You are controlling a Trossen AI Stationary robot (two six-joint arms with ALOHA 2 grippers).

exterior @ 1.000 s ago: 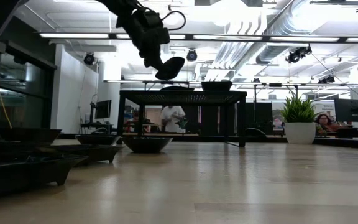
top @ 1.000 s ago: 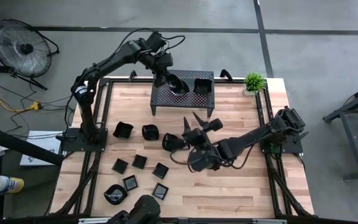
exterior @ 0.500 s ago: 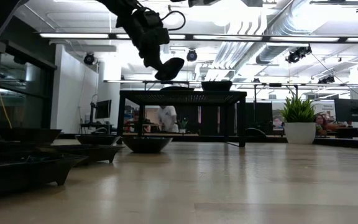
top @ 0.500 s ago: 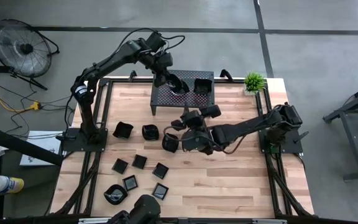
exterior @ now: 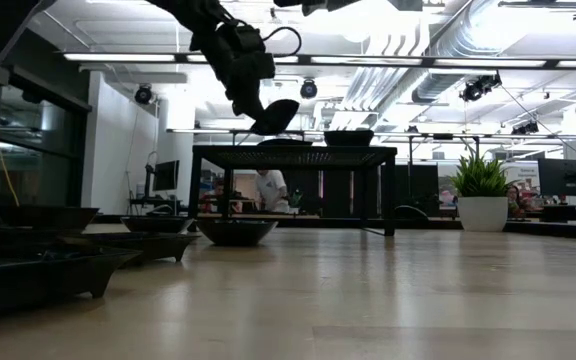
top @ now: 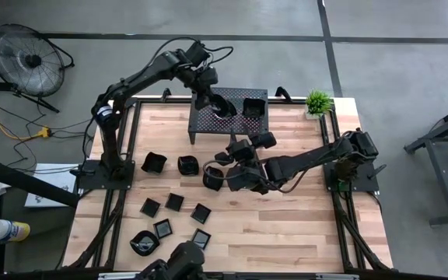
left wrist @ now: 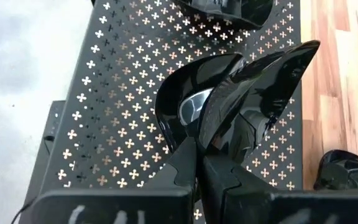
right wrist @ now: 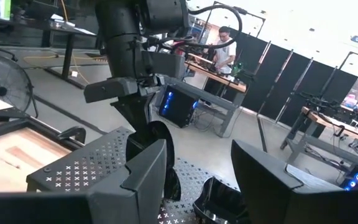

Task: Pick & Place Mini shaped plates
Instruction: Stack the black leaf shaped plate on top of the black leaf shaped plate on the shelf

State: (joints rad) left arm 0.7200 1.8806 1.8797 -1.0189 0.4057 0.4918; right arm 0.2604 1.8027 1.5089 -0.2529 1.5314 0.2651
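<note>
Mini shaped plates (top: 174, 202) lie scattered on the counter (top: 286, 225) — 1 plate (left wrist: 253, 87) is clamped edgewise in the left gripper (left wrist: 199, 155), held above the perforated rack (left wrist: 117, 93). Right gripper (right wrist: 197, 168) hangs mid-counter, fingers apart — holding nothing.

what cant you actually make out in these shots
- High view: whether the left gripper has set its plate on the rack; dark on dark.
- High view: the plate by the right gripper is partly hidden by that arm; its shape is unclear.
- Low view: right gripper cut off by the top edge.
- Low view: near plates are dark, shapes unreadable.
</note>
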